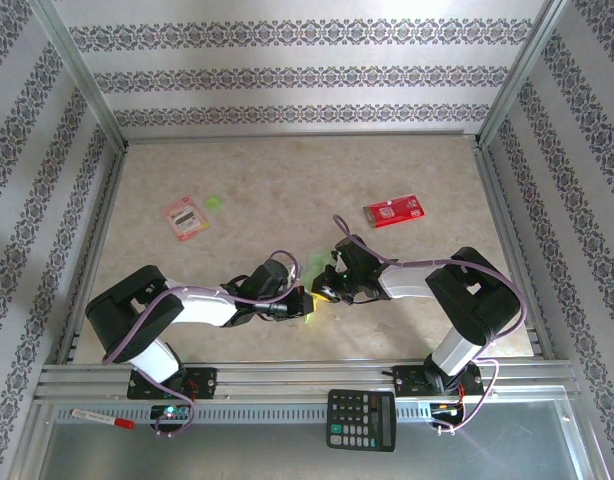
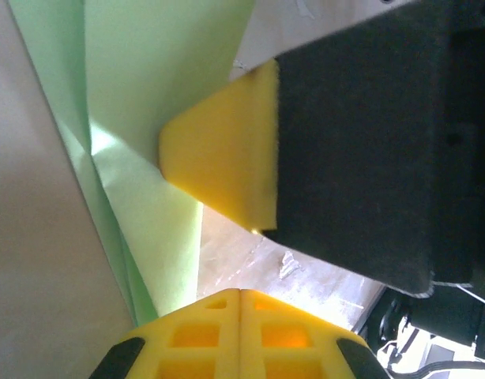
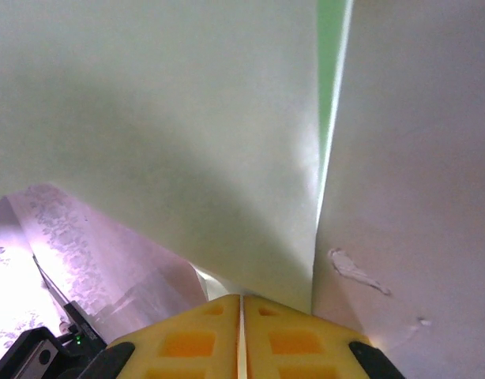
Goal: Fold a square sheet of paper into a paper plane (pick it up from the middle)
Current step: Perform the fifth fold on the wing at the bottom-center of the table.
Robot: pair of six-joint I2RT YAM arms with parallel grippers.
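The square sheet of paper (image 1: 315, 265) is light green and creased, and it stands between the two grippers at the table's near middle. My right gripper (image 1: 329, 290) is slightly open around its edge. In the right wrist view a thin pale strip runs between the yellow fingers (image 3: 241, 298), and the paper (image 3: 187, 118) spreads above them. My left gripper (image 1: 305, 300) is shut, its fingers (image 2: 240, 294) pressed together with nothing visible in the seam. There the paper (image 2: 148, 71) rises past the left finger. The right gripper's yellow fingertip (image 2: 219, 158) lies against the sheet.
A red packet (image 1: 393, 211) lies at the back right. A red-and-white packet (image 1: 184, 217) and a small green disc (image 1: 213, 204) lie at the back left. A calculator (image 1: 361, 419) and a marker (image 1: 102, 418) rest on the near rail. Metal frame posts border the table.
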